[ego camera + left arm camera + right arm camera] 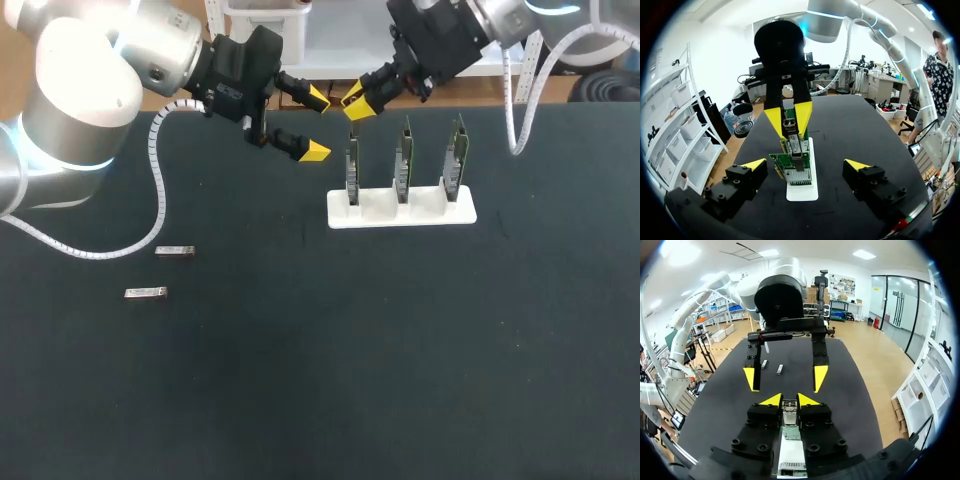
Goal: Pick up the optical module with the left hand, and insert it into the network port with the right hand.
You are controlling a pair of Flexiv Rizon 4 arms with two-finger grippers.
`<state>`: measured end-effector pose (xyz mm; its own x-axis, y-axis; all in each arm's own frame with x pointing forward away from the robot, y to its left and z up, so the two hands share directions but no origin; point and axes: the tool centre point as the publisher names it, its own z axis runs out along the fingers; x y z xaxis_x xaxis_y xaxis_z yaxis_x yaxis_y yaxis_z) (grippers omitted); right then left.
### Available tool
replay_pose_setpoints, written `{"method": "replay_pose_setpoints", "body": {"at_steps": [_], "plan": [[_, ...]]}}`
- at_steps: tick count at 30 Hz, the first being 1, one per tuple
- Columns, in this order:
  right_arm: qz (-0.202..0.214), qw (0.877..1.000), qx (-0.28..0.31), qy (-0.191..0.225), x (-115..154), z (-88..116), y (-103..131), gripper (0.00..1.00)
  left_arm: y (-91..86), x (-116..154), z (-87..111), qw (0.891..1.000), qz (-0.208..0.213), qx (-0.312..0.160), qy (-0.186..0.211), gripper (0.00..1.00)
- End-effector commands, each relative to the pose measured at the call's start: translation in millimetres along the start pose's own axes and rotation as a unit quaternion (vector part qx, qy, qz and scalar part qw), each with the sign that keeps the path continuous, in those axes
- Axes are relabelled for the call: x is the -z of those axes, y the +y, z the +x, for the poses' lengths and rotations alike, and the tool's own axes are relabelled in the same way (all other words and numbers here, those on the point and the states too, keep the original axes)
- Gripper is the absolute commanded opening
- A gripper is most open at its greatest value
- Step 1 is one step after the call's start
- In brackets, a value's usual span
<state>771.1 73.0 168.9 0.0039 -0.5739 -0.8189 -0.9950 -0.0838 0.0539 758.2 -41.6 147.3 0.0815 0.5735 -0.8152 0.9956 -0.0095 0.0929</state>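
Black table (400, 370), two optical modules (175, 252)

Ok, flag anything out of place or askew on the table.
Nothing stands out: three boards stand upright in the white holder, two spare modules lie flat on the mat, the right claw holds another module.

Matt black table (300, 400), glossy white plastic stand (400, 213), silvery metal optical module (146, 293)
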Motion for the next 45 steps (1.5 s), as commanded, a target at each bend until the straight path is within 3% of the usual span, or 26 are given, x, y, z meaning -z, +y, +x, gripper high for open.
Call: {"method": "replay_pose_setpoints", "body": {"at_steps": [1, 45], "plan": [[-0.001, 1.000, 0.002, -0.001, -1.1, -1.2, -2.7, 0.00, 0.9, 0.2, -0.7, 1.000, 0.001, 0.001, 0.003, 1.00], [-0.012, 1.000, -0.027, -0.003, -10.5, 17.0, -2.5, 0.00, 0.9, 0.2, -0.7, 1.000, 0.001, 0.001, 0.003, 1.00]]}}
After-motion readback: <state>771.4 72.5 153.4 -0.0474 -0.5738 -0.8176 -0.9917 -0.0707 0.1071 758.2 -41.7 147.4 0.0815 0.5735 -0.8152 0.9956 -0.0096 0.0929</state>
